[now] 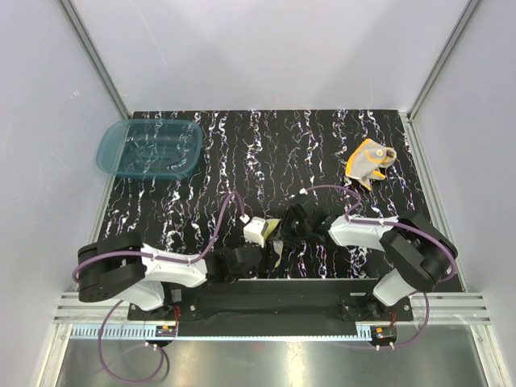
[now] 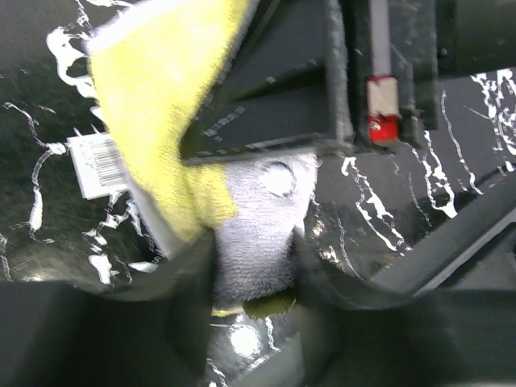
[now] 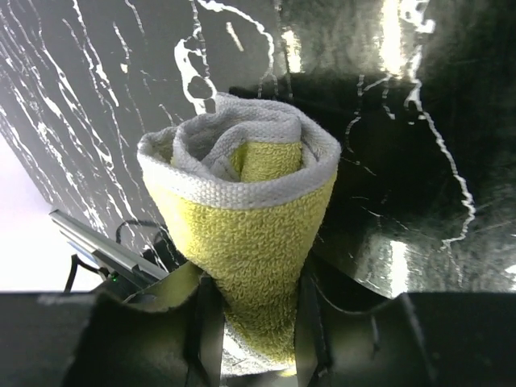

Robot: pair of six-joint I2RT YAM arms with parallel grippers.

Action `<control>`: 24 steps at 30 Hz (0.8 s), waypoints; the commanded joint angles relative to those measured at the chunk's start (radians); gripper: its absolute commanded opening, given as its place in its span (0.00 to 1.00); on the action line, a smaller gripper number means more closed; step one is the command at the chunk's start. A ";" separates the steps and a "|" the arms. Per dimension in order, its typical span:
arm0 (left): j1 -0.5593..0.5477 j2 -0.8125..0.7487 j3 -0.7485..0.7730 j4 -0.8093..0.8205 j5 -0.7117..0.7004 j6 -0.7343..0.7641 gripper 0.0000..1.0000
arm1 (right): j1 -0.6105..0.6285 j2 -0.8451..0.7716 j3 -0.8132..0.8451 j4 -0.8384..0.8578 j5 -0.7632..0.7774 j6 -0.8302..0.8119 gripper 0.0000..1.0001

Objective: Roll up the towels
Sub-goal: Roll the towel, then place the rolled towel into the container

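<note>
Teal see-through plastic sits far left at the back of the black marbled table (image 1: 201, 161): that is the basin (image 1: 149, 147), well apart from both my arms. Toward the middle, my left gripper (image 2: 252, 274) is partly closed. Its two fingers press on the grey-beige side of the yellow towel (image 2: 153, 105), so that end is pinched between them. A white barcode tag (image 2: 97, 165) sticks out at the towel's left edge. The towel is at the front centre of the table, between my two wrists; I cannot tell whether it touches the surface. My right gripper (image 3: 251, 322) has the other end. Its jaws are narrowed onto the roll, yellow outside and grey-beige coiled within, and both fingers touch the cloth. Far right at the back, well away from my arms, the orange towel (image 1: 369, 161) lies crumpled and unrolled, with grey-beige showing on its right.
</note>
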 commanded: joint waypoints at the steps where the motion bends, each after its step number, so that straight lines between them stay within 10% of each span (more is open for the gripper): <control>1: -0.025 -0.013 0.044 -0.062 -0.014 0.006 0.57 | -0.004 0.017 0.042 0.064 -0.014 0.007 0.05; 2: -0.025 -0.051 0.058 -0.091 -0.024 0.006 0.83 | -0.004 0.011 0.045 0.050 -0.014 0.007 0.02; 4: -0.025 -0.101 0.079 -0.195 -0.050 0.012 0.98 | -0.004 -0.009 0.066 0.026 -0.004 -0.007 0.00; 14: -0.010 -0.661 0.296 -0.886 -0.185 0.026 0.99 | -0.021 0.007 0.391 -0.212 0.036 -0.129 0.00; 24: 0.004 -0.959 0.382 -1.250 -0.253 -0.032 0.99 | -0.093 0.472 1.254 -0.273 -0.224 -0.224 0.00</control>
